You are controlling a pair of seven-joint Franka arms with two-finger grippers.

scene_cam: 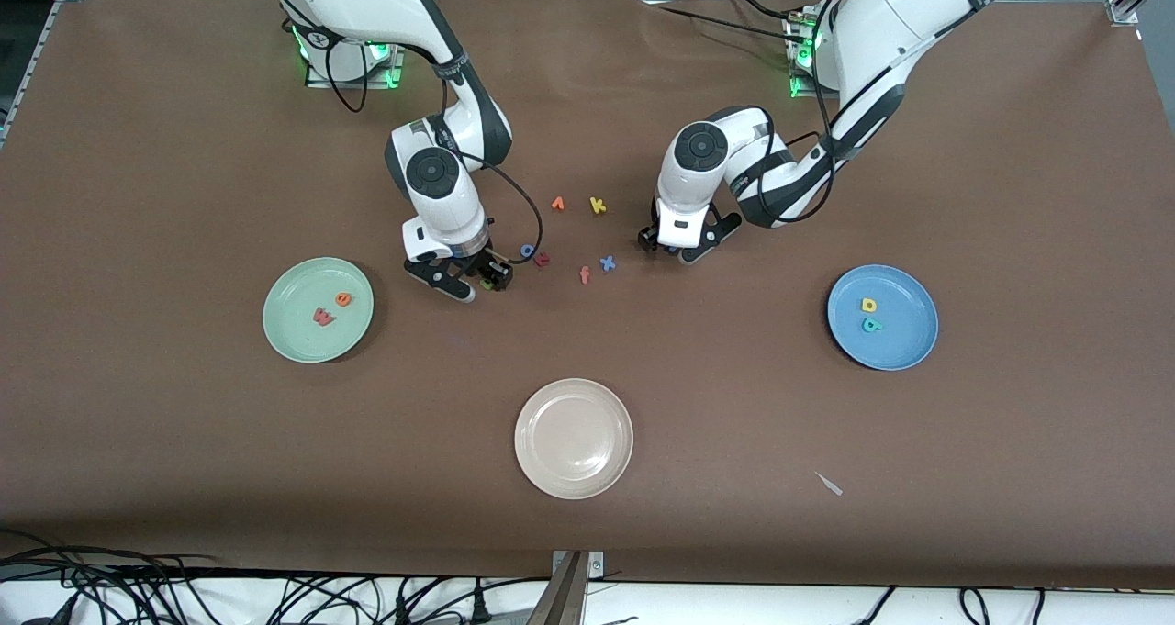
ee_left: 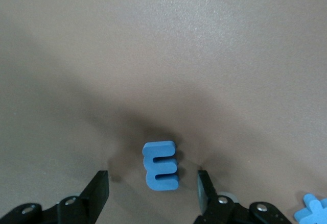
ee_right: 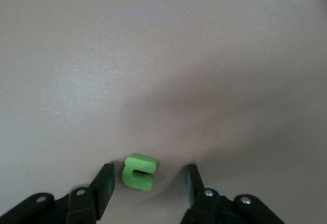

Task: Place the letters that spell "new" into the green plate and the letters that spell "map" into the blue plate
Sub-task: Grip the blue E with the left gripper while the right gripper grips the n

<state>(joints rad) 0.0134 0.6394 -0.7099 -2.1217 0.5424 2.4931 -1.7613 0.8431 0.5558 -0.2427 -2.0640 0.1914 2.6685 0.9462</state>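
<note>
Green plate [scene_cam: 285, 331] holds e and w; blue plate [scene_cam: 904, 345] holds a and p. Remaining: green n [ee_right: 138, 171] between open right gripper [ee_right: 148, 183]; blue m [ee_left: 161, 165] between open left gripper [ee_left: 153, 189].

plates: 3, one green plate [scene_cam: 275, 329], one blue plate [scene_cam: 909, 350], one beige plate [scene_cam: 542, 469] | foam letters seen: 12 | in green: 2 | in blue: 2 | loose on desk [scene_cam: 184, 478]: 8 | arms: 2
</note>
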